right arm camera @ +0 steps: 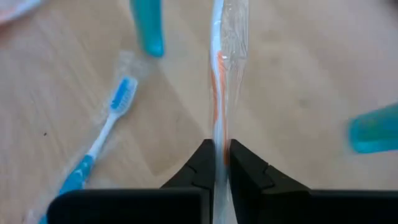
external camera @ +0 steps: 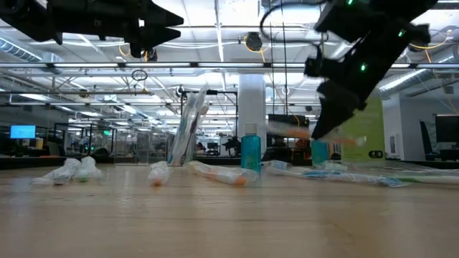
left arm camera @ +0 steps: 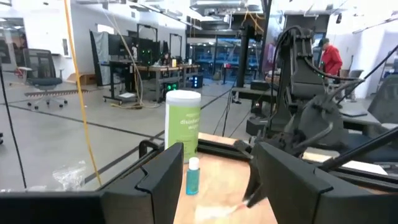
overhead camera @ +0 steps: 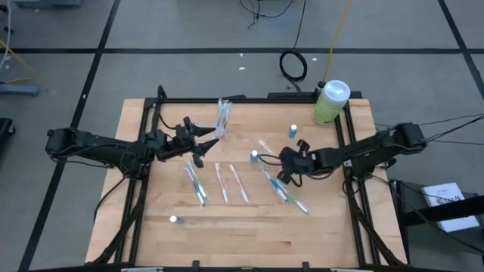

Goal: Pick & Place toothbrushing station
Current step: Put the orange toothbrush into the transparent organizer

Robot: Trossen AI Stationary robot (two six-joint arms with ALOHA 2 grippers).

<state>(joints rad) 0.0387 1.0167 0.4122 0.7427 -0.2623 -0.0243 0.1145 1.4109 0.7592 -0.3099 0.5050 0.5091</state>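
Note:
The toothbrushing station [overhead camera: 222, 117], a tall see-through holder, stands at the table's far middle; it also shows in the low view [external camera: 188, 136]. My left gripper [overhead camera: 198, 143] is open and empty just left of it and raised above the table [external camera: 154, 32]. My right gripper [overhead camera: 283, 164] is right of the middle, low over the table [external camera: 323, 132]. It is shut on a wrapped white-and-orange toothbrush [right arm camera: 221, 62]. Several other wrapped toothbrushes [overhead camera: 223, 183] lie flat on the table between the arms. My right gripper pinches the wrapped toothbrush [right arm camera: 219, 146] between its two fingers [right arm camera: 202, 165], which come from above and slant down. The toothbrush runs straight out ahead of the fingers, along them. In the low view it shows as a pale streak [external camera: 287, 130] clear of the table.
A large green bottle with a white cap [overhead camera: 330, 102] stands at the far right corner. Small blue bottles [overhead camera: 293, 131] [overhead camera: 255, 156] stand near my right gripper. A blue toothbrush [right arm camera: 102, 134] lies beside the held one. A small capped piece [overhead camera: 175, 219] lies near the front left. A person in red [left arm camera: 329, 56] stands beyond the table.

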